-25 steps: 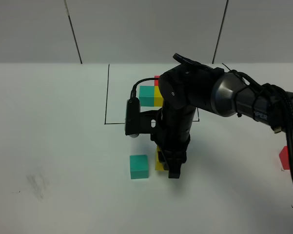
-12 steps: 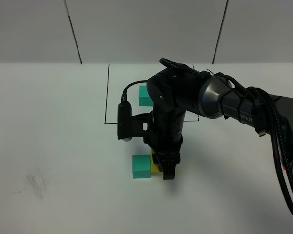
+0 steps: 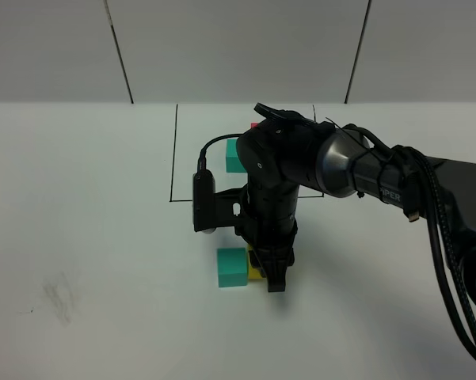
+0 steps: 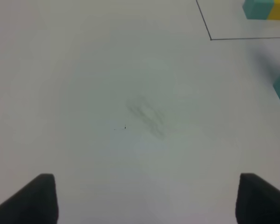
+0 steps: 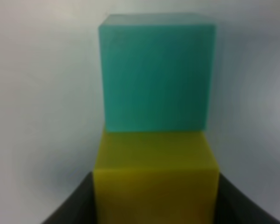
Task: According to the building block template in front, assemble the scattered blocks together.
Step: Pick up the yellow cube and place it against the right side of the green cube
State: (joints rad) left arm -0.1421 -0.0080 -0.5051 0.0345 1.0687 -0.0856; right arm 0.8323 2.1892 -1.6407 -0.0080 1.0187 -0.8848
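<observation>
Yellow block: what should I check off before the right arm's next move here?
1. Grip: right pincer shut on yellow block: ok.
2. Contact: yellow block flush against teal block: ok, their faces touch in the right wrist view.
3. Order: teal beside yellow, as in the template: ok.
4. Next piece: loose red block located: cannot tell, no view shows it.
5. Other arm: left pincer open, holding nothing, away from the pair: ok.

Glossy black arm (image 3: 301,170), black claw (image 3: 269,275), bundled cables (image 3: 446,237)
</observation>
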